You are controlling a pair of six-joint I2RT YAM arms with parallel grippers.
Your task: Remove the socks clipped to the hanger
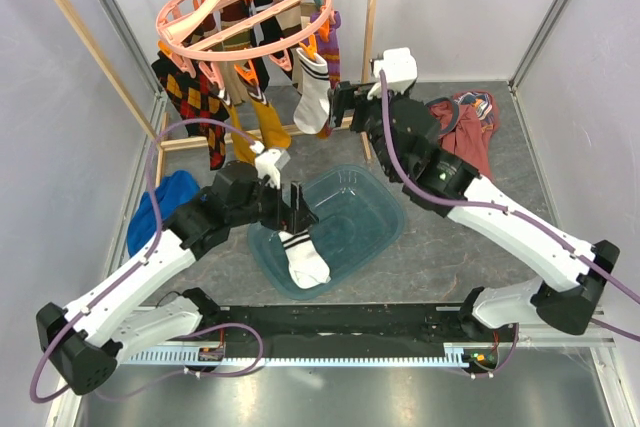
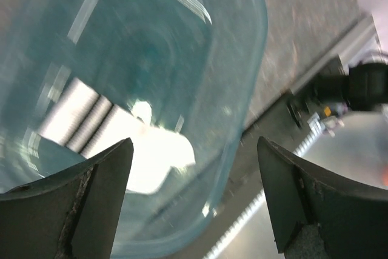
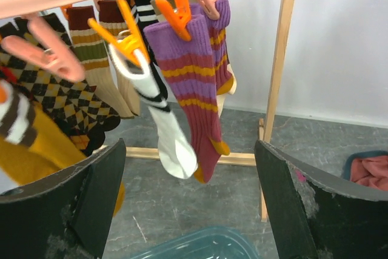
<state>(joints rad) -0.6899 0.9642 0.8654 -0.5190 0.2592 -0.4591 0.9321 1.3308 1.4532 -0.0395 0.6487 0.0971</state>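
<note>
While L tool [image 2: 194, 148], apart, hangs over white sock [image 1: 303, 259] in tub [image 1: 362, 209], R tool [image 3: 189, 145], apart, faces purple sock [image 3: 193, 89].

Pretty clearly a robotics lab test cell, not anyone's laundry room. The white-and-black left robot arm [image 1: 140, 272] and matching right robot arm [image 1: 520, 227] are bolted to a black mounting rail [image 1: 340, 322] on a grey bench top [image 1: 500, 157], with purple cables [image 1: 150, 162] looping off them. Bare aluminium frame posts [image 1: 552, 25] and plain white wall panels [image 1: 450, 7] box it in. The laundry stuff is just a light wooden rack frame [image 1: 372, 7], a round salmon-pink plastic ring hanger [image 1: 236, 55] and a see-through teal plastic tub [image 1: 375, 212] on the bench.
</note>
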